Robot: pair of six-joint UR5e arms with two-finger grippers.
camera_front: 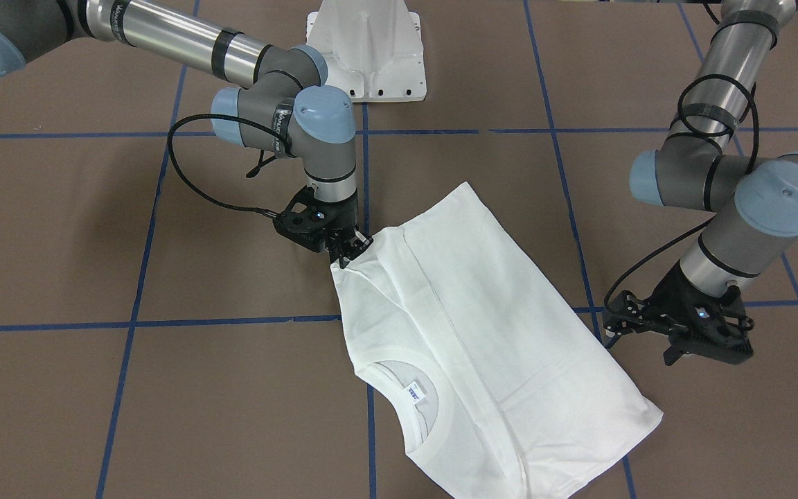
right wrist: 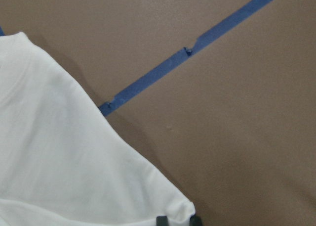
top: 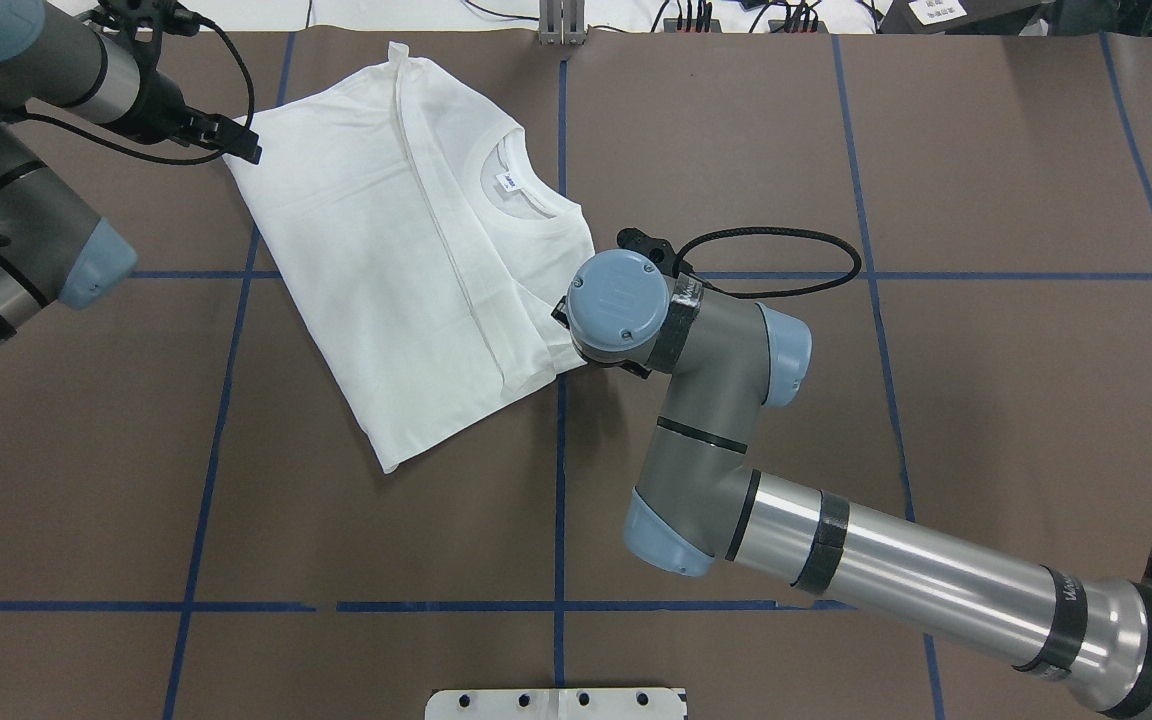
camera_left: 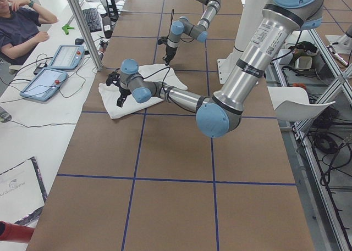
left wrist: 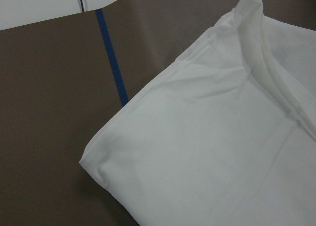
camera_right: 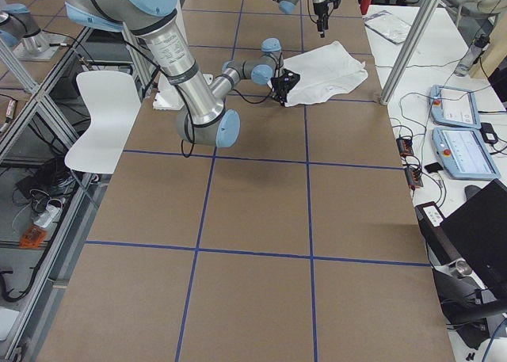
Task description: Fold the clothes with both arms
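Pinching the T-shirt (camera_front: 496, 312) edge with my right gripper (camera_front: 349, 251) clamped on cloth, shirt flat beyond the pedestal (camera_front: 368, 52) on its far side, left gripper (top: 244, 146) beside it, wide open.

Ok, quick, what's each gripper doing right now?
Left gripper: beside the T-shirt, wide open.
Right gripper: closed on the T-shirt's edge.
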